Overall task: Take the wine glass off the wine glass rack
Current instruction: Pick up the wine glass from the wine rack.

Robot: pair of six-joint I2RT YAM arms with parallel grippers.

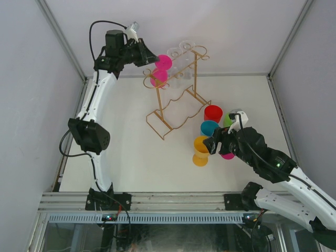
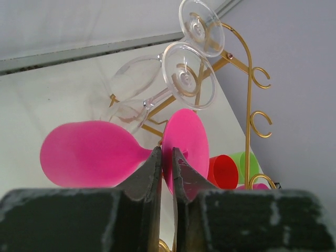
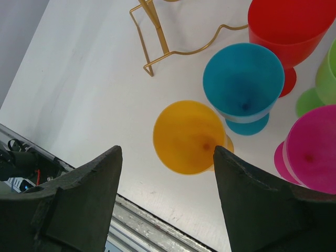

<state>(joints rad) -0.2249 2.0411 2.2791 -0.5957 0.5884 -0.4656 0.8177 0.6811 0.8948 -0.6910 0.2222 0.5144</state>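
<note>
The gold wire wine glass rack (image 1: 195, 79) stands at the back of the table. A pink wine glass (image 1: 159, 77) hangs upside down at the left end of its top rails. In the left wrist view its bowl (image 2: 89, 152) lies to the left and its round foot (image 2: 185, 134) stands edge-on. My left gripper (image 1: 152, 58) (image 2: 167, 155) is shut on the rim of that foot. Two clear glasses (image 2: 189, 76) hang further along the rails. My right gripper (image 1: 212, 144) (image 3: 168, 152) hovers open above a yellow glass (image 3: 189, 136), holding nothing.
Several coloured glasses stand upright right of the rack: red (image 1: 213, 113), teal (image 1: 209, 127), yellow (image 1: 200, 149), green (image 1: 228, 119) and magenta (image 3: 312, 152). The rack's base corner (image 3: 149, 68) lies near them. The table's metal front edge (image 3: 157, 226) runs just below the right fingers.
</note>
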